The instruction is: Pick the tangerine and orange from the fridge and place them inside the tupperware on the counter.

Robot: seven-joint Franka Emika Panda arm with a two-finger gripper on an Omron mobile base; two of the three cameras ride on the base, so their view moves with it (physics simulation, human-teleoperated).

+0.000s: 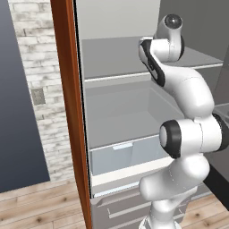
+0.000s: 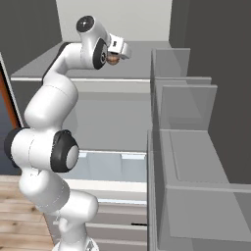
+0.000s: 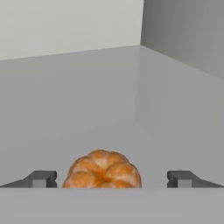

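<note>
The tangerine [image 3: 103, 169] is framed between the spread, empty fingers [image 3: 41, 178] of the gripper [image 3: 111, 179] on a fridge [image 1: 120, 58] shelf; closing is called for next.

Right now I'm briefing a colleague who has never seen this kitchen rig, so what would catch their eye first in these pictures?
First the big white arm, rising in front of the open fridge and bending in over an upper shelf. Next, in the hand view, a bright orange segmented fruit, probably the tangerine, sits on the grey shelf between the two dark fingertips of the gripper, which stand wide apart on either side, clear of it.
</note>
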